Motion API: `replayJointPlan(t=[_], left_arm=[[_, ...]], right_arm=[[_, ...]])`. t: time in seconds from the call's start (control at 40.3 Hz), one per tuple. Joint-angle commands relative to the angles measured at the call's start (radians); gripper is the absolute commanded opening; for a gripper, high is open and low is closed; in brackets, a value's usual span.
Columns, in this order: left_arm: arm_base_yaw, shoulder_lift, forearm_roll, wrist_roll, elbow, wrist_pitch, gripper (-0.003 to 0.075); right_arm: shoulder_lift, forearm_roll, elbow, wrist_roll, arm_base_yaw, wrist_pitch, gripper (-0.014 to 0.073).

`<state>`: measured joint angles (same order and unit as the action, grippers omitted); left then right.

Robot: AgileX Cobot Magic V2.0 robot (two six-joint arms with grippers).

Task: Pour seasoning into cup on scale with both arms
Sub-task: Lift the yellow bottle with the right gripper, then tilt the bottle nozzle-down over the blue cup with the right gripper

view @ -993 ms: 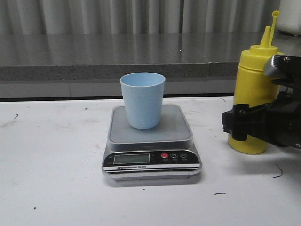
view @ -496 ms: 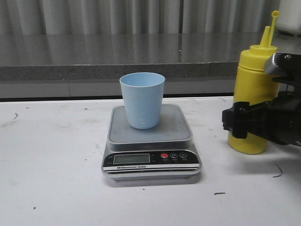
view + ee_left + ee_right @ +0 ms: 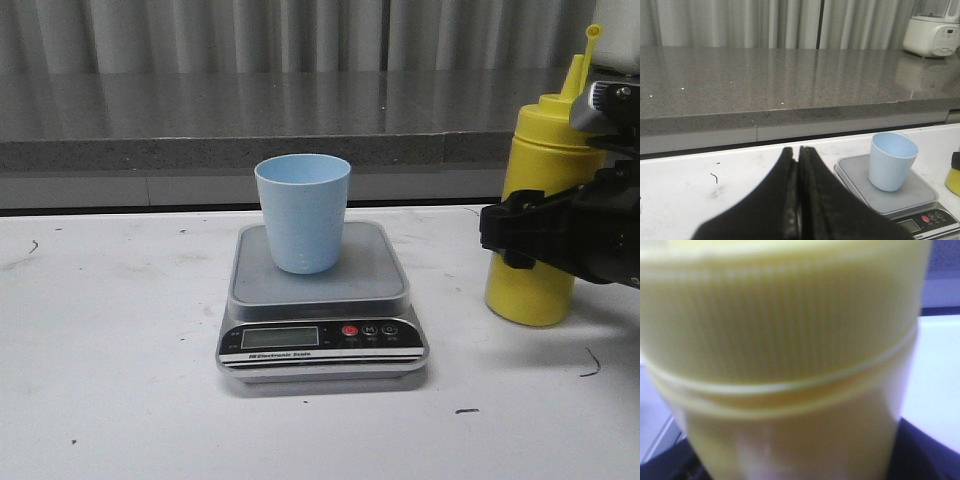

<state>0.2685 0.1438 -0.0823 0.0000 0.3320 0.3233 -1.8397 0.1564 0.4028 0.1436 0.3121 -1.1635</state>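
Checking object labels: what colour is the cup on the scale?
Pale blue, plain and unpatterned. The cup shows best in the front view, standing upright on the scale.

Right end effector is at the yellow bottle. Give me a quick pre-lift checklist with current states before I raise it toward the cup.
1. Cup upright on the scale platform: ok.
2. Seasoning bottle upright on the table: ok.
3. Right end effector around the bottle's body: ok; firm clamp: cannot tell.
4. Nozzle uncapped, cap hanging on its tether: looks ok, partly cut off in the front view.
5. Left end effector shut, empty, away from the cup: ok.
6. Scale display reading: cannot tell.
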Motion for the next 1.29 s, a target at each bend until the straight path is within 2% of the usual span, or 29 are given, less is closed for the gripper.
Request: replayJointPlan(t=[0.0, 0.223, 0.397, 0.471, 0.62, 0.868, 1.067, 1.266], left_arm=[[-0.001, 0.012, -0.011, -0.015, 0.027, -0.083, -0.0020], [-0.001, 0.012, -0.011, -0.015, 0.027, -0.083, -0.0020], [-0.001, 0.012, -0.011, -0.015, 0.027, -0.083, -0.0020], [-0.001, 0.012, -0.011, -0.015, 0.027, -0.083, -0.0020], [-0.001, 0.012, -0.011, -0.015, 0.027, -0.083, -0.0020], [-0.015, 0.012, -0.011, -0.015, 0.027, -0.083, -0.0020], [-0.015, 0.012, -0.011, -0.015, 0.027, -0.083, -0.0020], [-0.015, 0.012, -0.011, -0.015, 0.027, -0.083, -0.0020]], right_arm=[[0.034, -0.015, 0.003, -0.003, 0.003, -0.123, 0.0202], [0.049, -0.024, 0.003, -0.008, 0.003, -0.123, 0.0202], [0.159, -0.033, 0.009, -0.069, 0.003, -0.076, 0.0202], [0.227, -0.036, 0.033, -0.137, 0.003, 0.001, 0.0202], [0.340, -0.045, 0.140, -0.310, 0.003, 0.282, 0.0202], [0.371, -0.045, 0.355, -0.639, 0.004, 0.725, 0.0202], [0.371, -0.045, 0.453, -0.869, 0.004, 0.880, 0.0202], [0.371, -0.045, 0.491, -1.043, 0.014, 0.895, 0.0202]])
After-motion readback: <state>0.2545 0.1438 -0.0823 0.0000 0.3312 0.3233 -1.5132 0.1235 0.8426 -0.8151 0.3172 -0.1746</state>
